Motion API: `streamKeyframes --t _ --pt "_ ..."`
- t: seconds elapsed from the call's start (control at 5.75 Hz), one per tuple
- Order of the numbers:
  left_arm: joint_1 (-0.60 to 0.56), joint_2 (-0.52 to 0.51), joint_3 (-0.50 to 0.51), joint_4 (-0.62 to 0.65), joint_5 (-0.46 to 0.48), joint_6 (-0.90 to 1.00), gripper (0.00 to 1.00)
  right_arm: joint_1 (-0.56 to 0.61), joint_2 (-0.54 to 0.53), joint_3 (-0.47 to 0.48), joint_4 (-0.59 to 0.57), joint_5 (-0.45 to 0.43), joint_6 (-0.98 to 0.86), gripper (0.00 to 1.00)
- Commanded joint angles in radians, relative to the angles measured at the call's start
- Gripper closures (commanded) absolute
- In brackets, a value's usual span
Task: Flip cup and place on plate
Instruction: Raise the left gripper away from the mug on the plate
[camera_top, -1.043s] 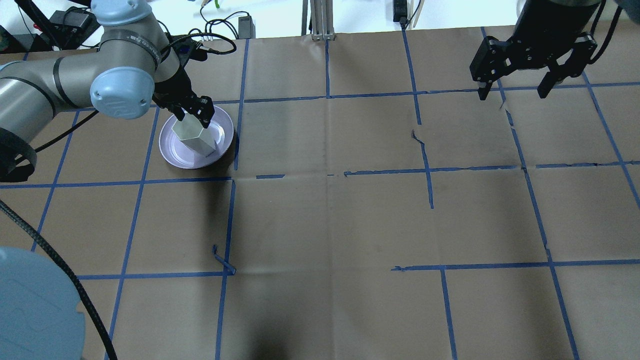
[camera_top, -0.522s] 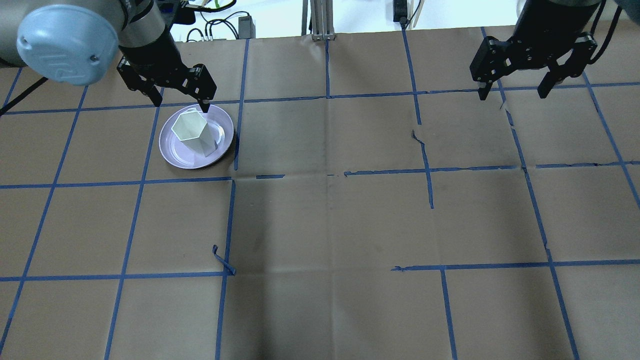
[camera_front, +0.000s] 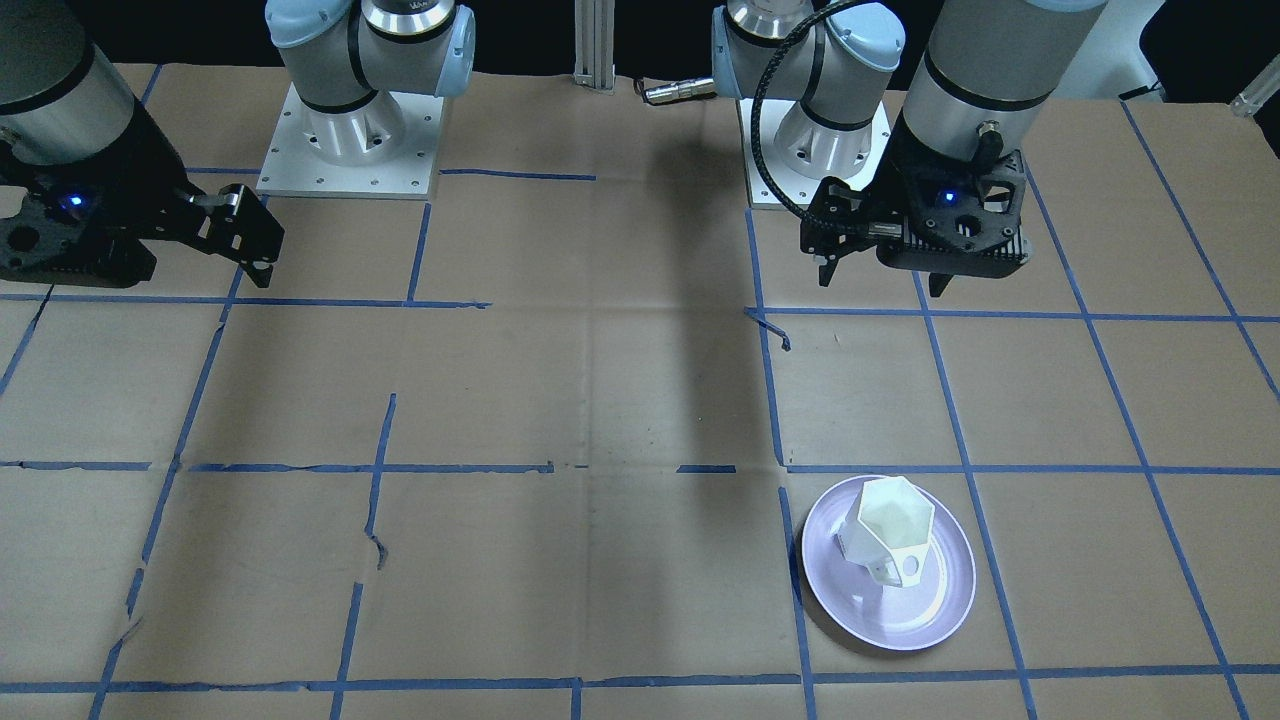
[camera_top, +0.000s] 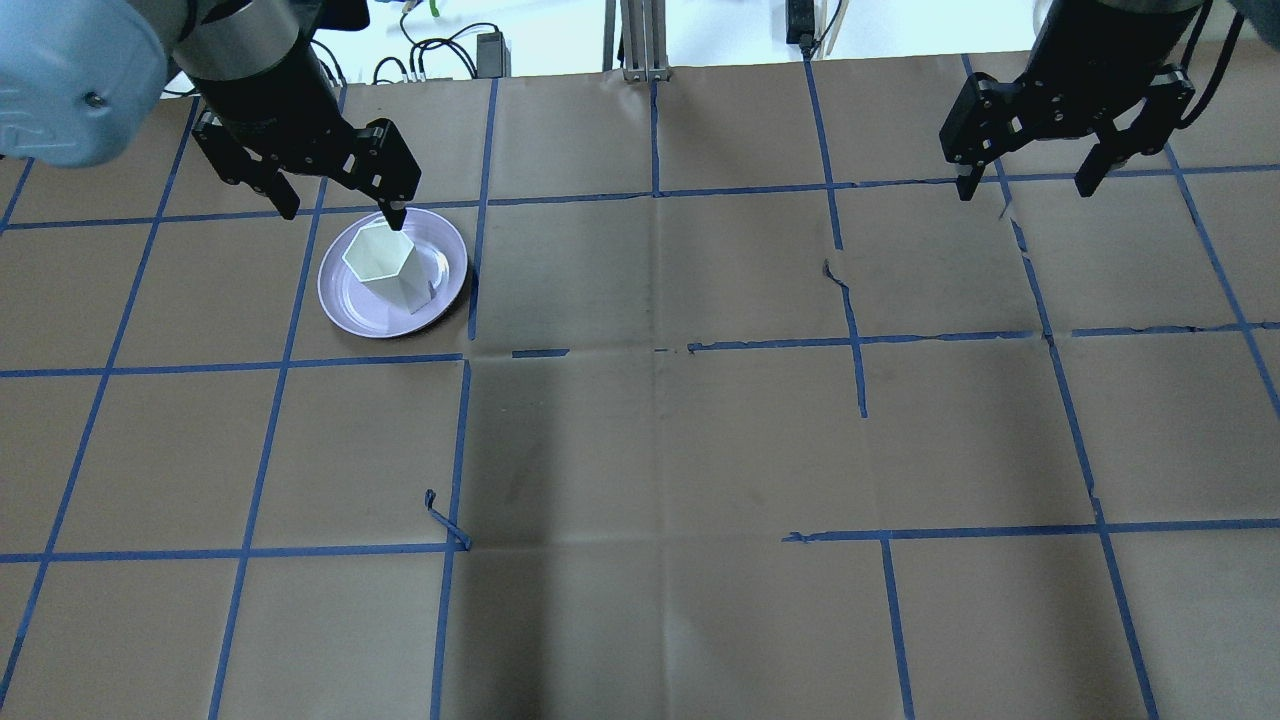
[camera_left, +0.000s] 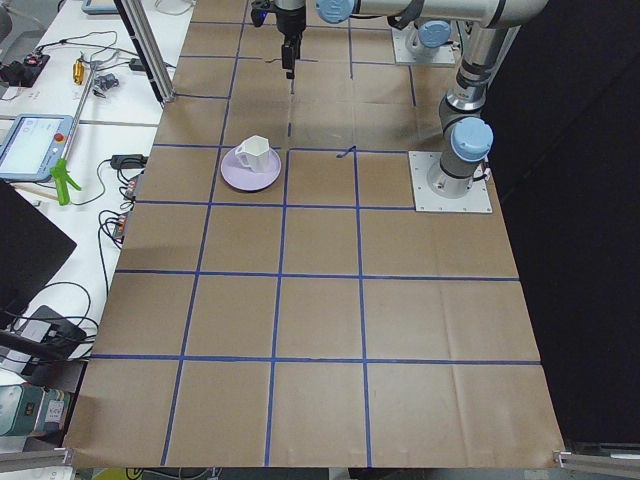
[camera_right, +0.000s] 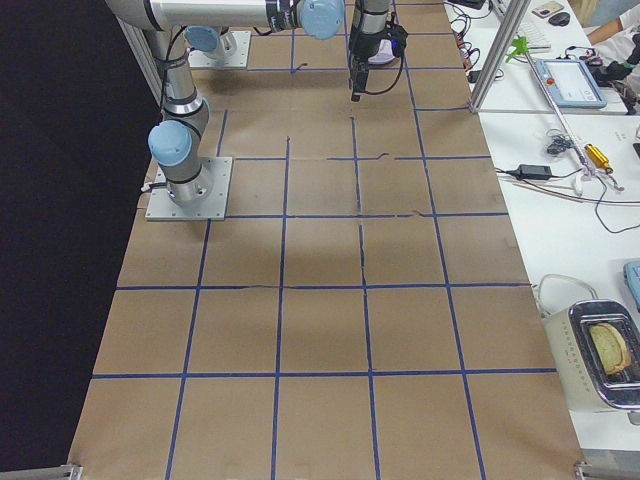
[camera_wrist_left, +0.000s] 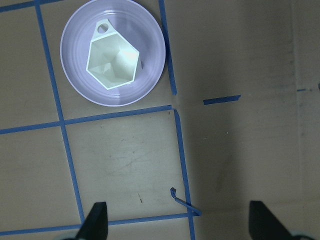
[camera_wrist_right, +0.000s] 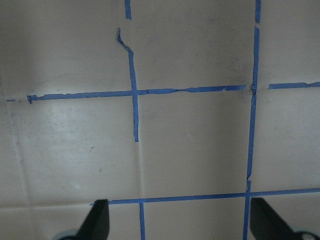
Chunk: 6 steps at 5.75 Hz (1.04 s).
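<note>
A second ago the left gripper (camera_top: 345, 217) was at the cup (camera_top: 385, 265), about half open. Now it has let go and gone up higher. Its two fingers (camera_wrist_left: 97, 222) are spread wide apart (only the brown paper (camera_top: 650, 450) on the table shows in the gap). The cup has not moved. It sits down below the left gripper, a little farther out from the robot than the fingertips, and nothing touches it.

The plate (camera_top: 340, 310) holds the cup. The cup stands up straight with its mouth up, and its handle points away from the robot. From the left wrist I can see right down to the cup's bottom.

The right gripper (camera_top: 1025, 190) hangs well apart from the plate. It is spread open too, holds nothing, and has stayed where it was.
</note>
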Motion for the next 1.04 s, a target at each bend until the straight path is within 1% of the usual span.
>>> streamKeyframes --t 0.0,0.17,0.7,0.87 --pt "0.014 -0.012 -0.005 0.044 -0.023 -0.055 0.01 0.000 0.000 0.000 0.000 0.000 0.000 0.00" --pt "0.017 -0.015 0.016 0.043 -0.035 -0.052 0.01 0.000 0.000 0.000 0.000 0.000 0.000 0.00" --pt "0.021 -0.009 0.014 0.052 -0.038 -0.038 0.01 0.000 0.000 0.000 0.000 0.000 0.000 0.00" --pt "0.043 -0.001 0.006 0.049 -0.041 -0.035 0.01 0.000 0.000 0.000 0.000 0.000 0.000 0.00"
